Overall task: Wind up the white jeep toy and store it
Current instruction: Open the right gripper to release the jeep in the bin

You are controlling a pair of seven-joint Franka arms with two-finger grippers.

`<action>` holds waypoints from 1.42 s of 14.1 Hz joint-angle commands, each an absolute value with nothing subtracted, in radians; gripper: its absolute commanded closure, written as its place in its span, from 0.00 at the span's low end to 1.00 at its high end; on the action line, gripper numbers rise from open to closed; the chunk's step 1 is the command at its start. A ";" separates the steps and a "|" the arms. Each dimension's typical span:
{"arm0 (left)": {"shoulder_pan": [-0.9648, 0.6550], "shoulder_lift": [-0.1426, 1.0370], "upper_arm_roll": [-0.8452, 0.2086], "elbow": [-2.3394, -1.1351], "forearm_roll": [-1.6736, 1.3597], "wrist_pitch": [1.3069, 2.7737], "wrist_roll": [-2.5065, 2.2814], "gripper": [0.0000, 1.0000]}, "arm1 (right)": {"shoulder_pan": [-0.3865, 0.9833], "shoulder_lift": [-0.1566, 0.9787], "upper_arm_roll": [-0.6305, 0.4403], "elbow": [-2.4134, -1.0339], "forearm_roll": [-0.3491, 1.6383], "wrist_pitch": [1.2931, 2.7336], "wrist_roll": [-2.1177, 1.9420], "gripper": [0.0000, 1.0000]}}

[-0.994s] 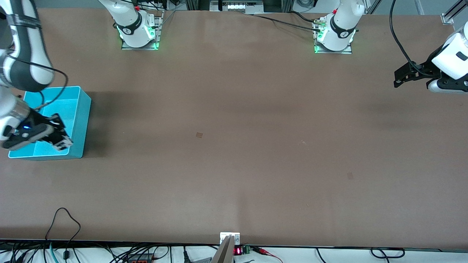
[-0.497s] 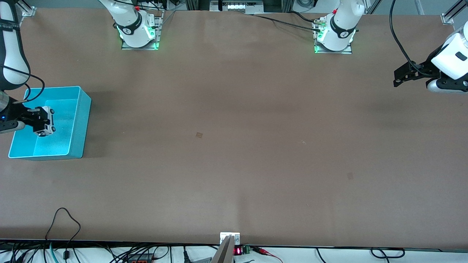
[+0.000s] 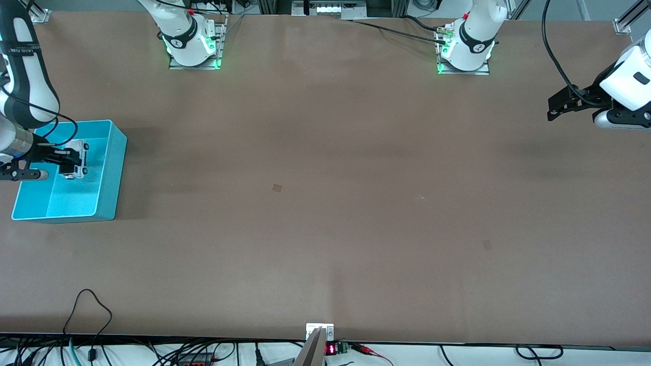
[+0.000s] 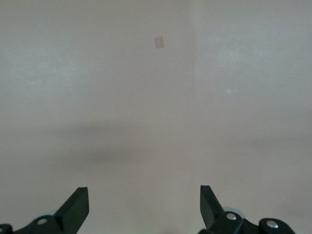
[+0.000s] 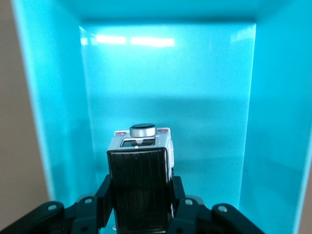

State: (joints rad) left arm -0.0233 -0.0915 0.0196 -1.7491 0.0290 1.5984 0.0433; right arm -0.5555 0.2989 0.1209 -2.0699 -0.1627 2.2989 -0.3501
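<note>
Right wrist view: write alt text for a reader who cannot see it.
The right claw is shut on the white jeep toy, holding it over the inside of the turquoise bin. The toy's black ribbed roof faces the camera, and the bin's walls frame it all around.

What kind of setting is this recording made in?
Probably a robotics lab bench: two white arm bases bolted to a bare brown table, loose cables along its edge, and one turquoise plastic bin.
</note>
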 commanded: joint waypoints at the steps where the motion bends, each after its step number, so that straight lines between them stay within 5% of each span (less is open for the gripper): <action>1: -0.020 -0.078 0.018 -1.718 0.023 1.574 0.061 0.00 | -0.587 0.328 0.133 -2.089 -0.186 2.359 -0.328 1.00; 6: -0.021 -0.078 0.018 -1.718 0.025 1.574 0.061 0.00 | -0.611 0.382 0.133 -2.097 -0.190 2.430 -0.333 0.95; 8: -0.021 -0.078 0.018 -1.718 0.023 1.574 0.061 0.00 | -0.615 0.380 0.133 -2.106 -0.190 2.428 -0.330 0.82; 11: -0.021 -0.078 0.018 -1.718 0.025 1.574 0.061 0.00 | -0.617 0.382 0.132 -2.108 -0.190 2.428 -0.336 0.37; 13: -0.021 -0.078 0.018 -1.718 0.025 1.574 0.061 0.00 | -0.615 0.379 0.133 -2.106 -0.192 2.428 -0.339 0.28; 16: -0.021 -0.078 0.018 -1.718 0.023 1.574 0.061 0.00 | -0.603 0.362 0.136 -2.091 -0.221 2.425 -0.342 0.00; 20: -0.021 -0.078 0.018 -1.718 0.025 1.574 0.061 0.00 | -0.502 0.252 0.143 -2.036 -0.219 2.361 -0.371 0.00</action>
State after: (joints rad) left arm -0.0234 -0.0915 0.0196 -1.7489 0.0290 1.5983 0.0434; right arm -0.5573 0.3359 0.1406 -2.0414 -0.2067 2.4136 -0.3637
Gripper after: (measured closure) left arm 0.000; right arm 0.000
